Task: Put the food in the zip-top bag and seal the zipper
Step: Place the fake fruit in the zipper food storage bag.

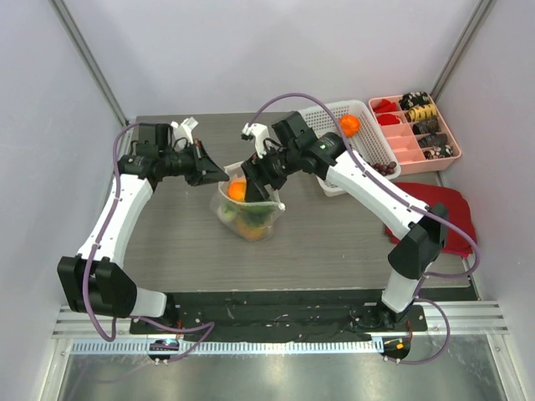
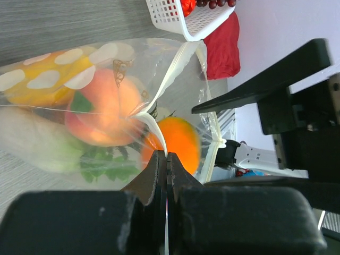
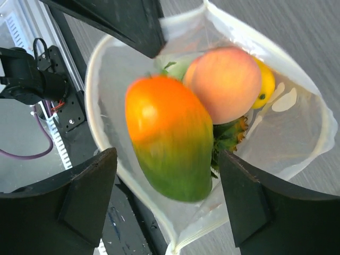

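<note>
I have the bag (image 1: pixel 251 219) standing near the middle of the table (image 1: pixel 334 251) with its mouth turned up. My left gripper (image 2: pixel 166 159) is clenched on the seal strip (image 2: pixel 155 130) at the rim, pinching it so the opening gapes. The right gripper (image 3: pixel 167 183) hangs over that opening with its jaws released. The orange-and-green fruit (image 3: pixel 169 137) shows blurred between the fingers (image 3: pixel 87 199) with a gap on either side, so I judge it is dropping free rather than being gripped. Beneath it in the bag lie a peach (image 3: pixel 226 82), a yellow piece (image 3: pixel 264 82) and some green leaves.

To do this drop well, I would hold the left pinch firm and the rim taut. I would leave the right wrist where it is until the fruit has cleared the strip, then back out straight up so the fingers do not snag the film or fold the mouth shut. An orange piece (image 1: pixel 349 125) sits in the white basket (image 1: pixel 368 159), so there may be more to fetch before sealing.

The left arm reaches in from the left, its forearm about level and the gripper pointing at the near rim. The right arm arches over from its base, wrist tipped down into the mouth.
</note>
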{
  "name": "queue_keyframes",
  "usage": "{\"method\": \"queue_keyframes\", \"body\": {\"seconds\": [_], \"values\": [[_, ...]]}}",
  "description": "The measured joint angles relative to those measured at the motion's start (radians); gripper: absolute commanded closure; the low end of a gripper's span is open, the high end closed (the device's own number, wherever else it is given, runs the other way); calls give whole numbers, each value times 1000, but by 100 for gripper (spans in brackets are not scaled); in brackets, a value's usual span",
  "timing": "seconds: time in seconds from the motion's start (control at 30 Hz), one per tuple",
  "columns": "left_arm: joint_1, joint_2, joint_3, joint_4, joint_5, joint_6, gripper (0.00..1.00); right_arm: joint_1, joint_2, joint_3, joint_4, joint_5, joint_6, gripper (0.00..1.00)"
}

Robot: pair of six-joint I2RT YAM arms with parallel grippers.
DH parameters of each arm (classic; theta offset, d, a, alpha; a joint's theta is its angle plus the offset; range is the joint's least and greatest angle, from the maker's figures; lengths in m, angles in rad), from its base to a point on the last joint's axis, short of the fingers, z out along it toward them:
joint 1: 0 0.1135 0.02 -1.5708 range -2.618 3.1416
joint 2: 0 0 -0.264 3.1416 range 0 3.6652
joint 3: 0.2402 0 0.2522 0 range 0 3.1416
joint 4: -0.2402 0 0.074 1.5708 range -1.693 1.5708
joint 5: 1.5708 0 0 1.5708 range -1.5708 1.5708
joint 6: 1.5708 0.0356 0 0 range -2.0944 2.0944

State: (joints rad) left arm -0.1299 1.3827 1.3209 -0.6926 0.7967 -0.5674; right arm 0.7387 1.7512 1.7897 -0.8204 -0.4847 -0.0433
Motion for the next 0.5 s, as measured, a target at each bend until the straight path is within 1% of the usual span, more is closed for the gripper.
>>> {"method": "queue_keyframes", "body": {"seconds": [0.07, 0.13, 0.2, 0.23, 0.37, 0.5], "values": [[0, -2, 0, -1, 0, 0, 100, 0, -5, 24, -11, 0, 2, 14], [0, -2, 0, -1, 0, 0, 100, 0, -26, 26, -24, 4, 1, 14], [0, -4, 0, -1, 0, 0, 100, 0, -60, 15, -37, 15, -1, 14], [0, -5, 0, -1, 0, 0, 100, 0, -80, 4, -41, 20, -3, 17], [0, -14, 0, -6, -2, 3, 100, -27, -211, -107, -60, 34, -31, 19], [0, -23, 0, -18, -4, 5, 100, -103, -348, -269, -48, 16, -81, 17]]}}
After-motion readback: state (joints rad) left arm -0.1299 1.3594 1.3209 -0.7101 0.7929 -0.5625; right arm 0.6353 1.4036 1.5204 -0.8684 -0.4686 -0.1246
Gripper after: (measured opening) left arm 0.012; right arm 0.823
